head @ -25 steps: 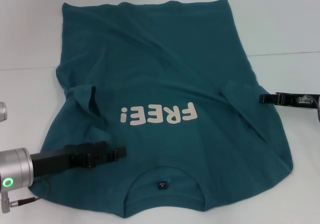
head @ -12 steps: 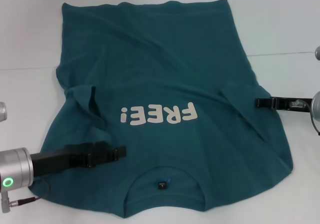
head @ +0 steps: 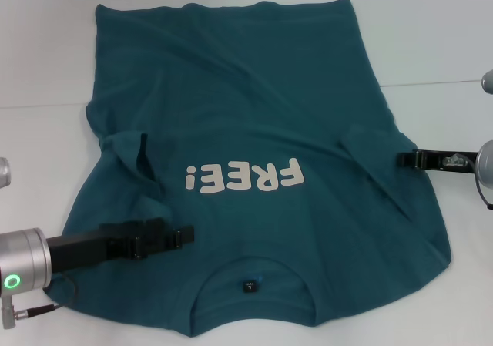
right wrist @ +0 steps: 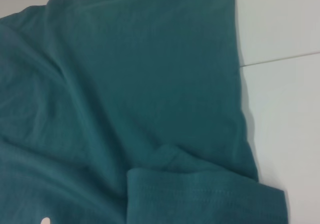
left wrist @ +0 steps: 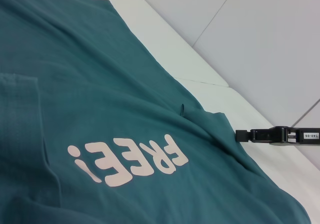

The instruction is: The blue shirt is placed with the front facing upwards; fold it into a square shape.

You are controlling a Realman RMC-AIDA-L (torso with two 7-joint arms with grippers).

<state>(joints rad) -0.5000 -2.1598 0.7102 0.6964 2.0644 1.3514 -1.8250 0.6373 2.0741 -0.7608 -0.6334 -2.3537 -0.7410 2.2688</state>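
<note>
Left gripper (head: pixel 185 234): we see it low over the shirt's shoulder, just beside the neckline; whether its fingers are parted or closed we cannot tell.
Right gripper (head: pixel 402 159): at the sleeve's outer edge; its grip we cannot tell either.
Blue shirt (head: pixel 254 122): we find it spread front-up on the white table (head: pixel 431 38), both sleeves folded inward, collar nearest us.

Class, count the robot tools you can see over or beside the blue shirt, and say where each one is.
2. The left tool lies over the blue shirt near the collar, on the robot's left. The right tool is at the shirt's right sleeve edge.
</note>
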